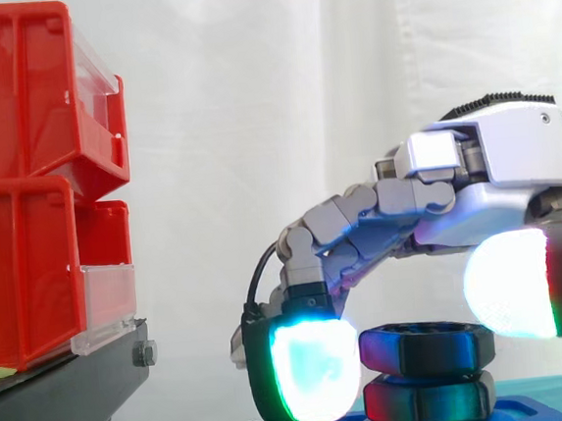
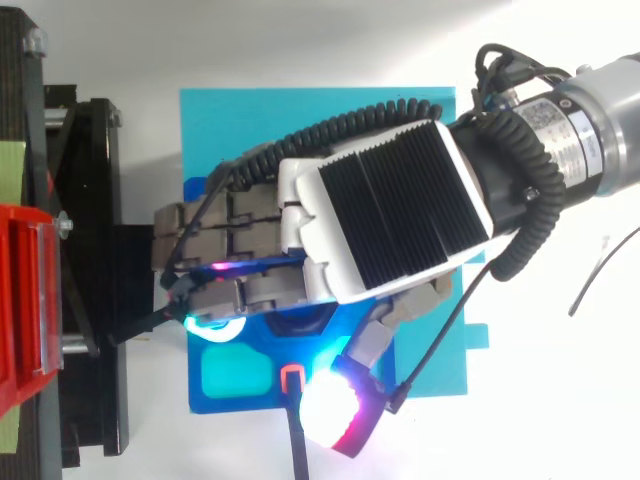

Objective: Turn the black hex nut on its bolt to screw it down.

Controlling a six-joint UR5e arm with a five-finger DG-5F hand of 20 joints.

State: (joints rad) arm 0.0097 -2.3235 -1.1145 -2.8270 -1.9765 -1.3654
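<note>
hand (image 1: 494, 167) arched over the stack, and whether it grips anything, cannot tell. two black hex nuts at its six o'clock, upper nut (image 1: 426, 347) on lower nut (image 1: 430, 399), on one blue base (image 2: 235, 385). out at nine o'clock, two red bins (image 1: 15, 96) stacked on one black stand (image 1: 61, 397).

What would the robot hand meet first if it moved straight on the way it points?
Probably the black metal stand under the red plastic bins; the hand points at it across a gap.
</note>
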